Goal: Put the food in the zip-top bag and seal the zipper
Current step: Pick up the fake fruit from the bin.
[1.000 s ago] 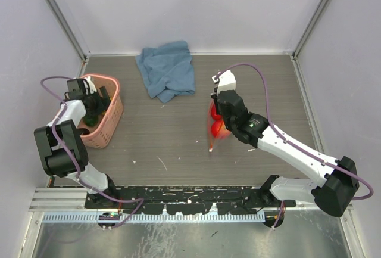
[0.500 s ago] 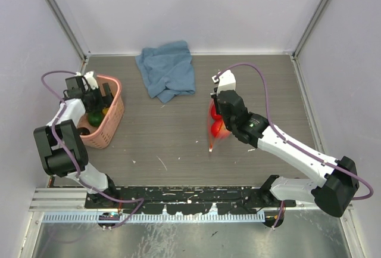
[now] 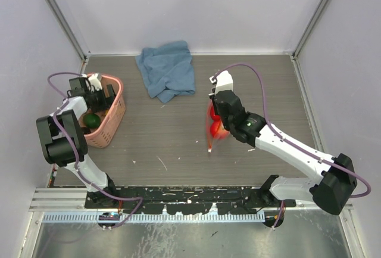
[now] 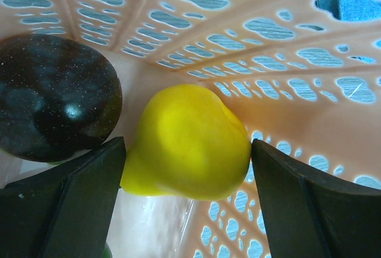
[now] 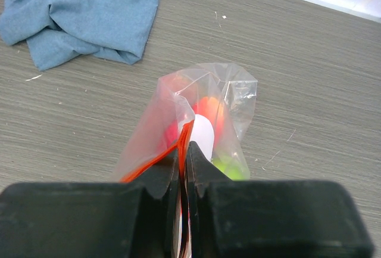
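My left gripper [image 3: 99, 95] reaches down into the pink basket [image 3: 114, 117] and is open. In the left wrist view its fingers [image 4: 77, 198] flank a yellow fruit [image 4: 184, 133], close against both of its sides. A dark brown fruit [image 4: 53, 97] lies just left of it, and a green fruit [image 3: 91, 120] shows in the basket. My right gripper [image 3: 215, 104] is shut on the red-orange zipper [image 5: 183, 134] of the zip-top bag [image 5: 238, 91], beside a white item inside the bag. The bag [image 3: 215, 129] hangs to the table with red, orange and green food inside.
A crumpled blue cloth [image 3: 168, 70] lies at the back of the table, also in the right wrist view [image 5: 77, 8]. The basket's lattice walls [image 4: 286, 109] close around my left gripper. Enclosure walls stand on three sides.
My left gripper opened wider and shifted toward the far end of the basket, with the green fruit still in view. The right gripper and the bag have barely moved.
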